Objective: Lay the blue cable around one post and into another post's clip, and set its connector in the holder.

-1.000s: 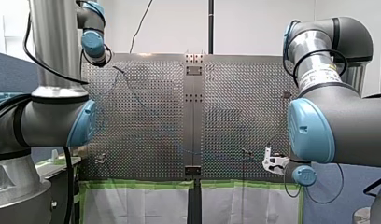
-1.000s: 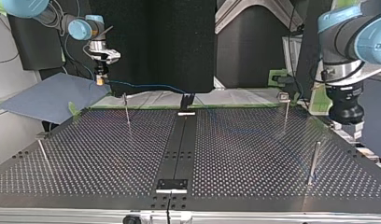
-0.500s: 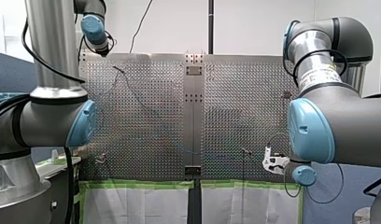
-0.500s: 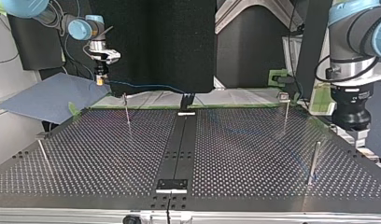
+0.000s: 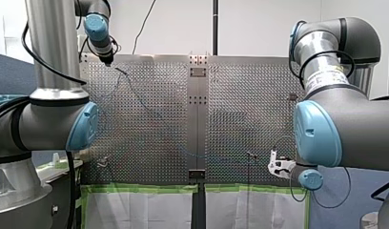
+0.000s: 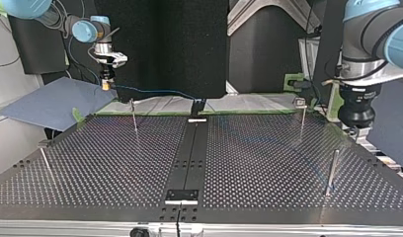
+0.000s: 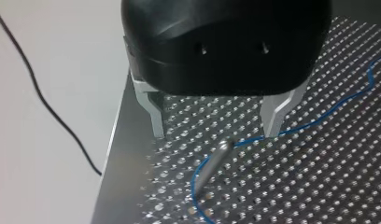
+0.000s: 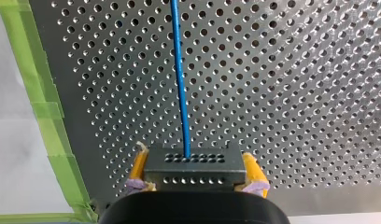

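The blue cable (image 8: 180, 84) runs ahead from a dark connector block (image 8: 194, 164), on which my right gripper (image 8: 195, 173) is shut with its yellow pads. In the top view this gripper (image 6: 106, 85) hangs above the table's far left corner, and the cable (image 6: 155, 91) stretches from it towards the middle. My left gripper (image 7: 214, 135) is open, its metal fingers (image 7: 155, 116) either side of a slanted metal post (image 7: 211, 164). The cable (image 7: 319, 119) curls round that post. In the front view my left gripper (image 5: 107, 60) is beside the far left post (image 5: 120, 70).
Thin posts (image 6: 134, 117) (image 6: 302, 121) (image 6: 331, 170) (image 6: 45, 163) stand on the perforated table (image 6: 268, 168). A black strip with small brackets (image 6: 198, 106) runs down its middle. Green tape (image 8: 44, 112) marks the table's edge. A blue-grey sheet (image 6: 51, 103) lies beyond the far left corner.
My left arm has shifted: in the top view its gripper moved inward over the table's edge, and in the front view its wrist went towards the far left post. The right arm stayed put.
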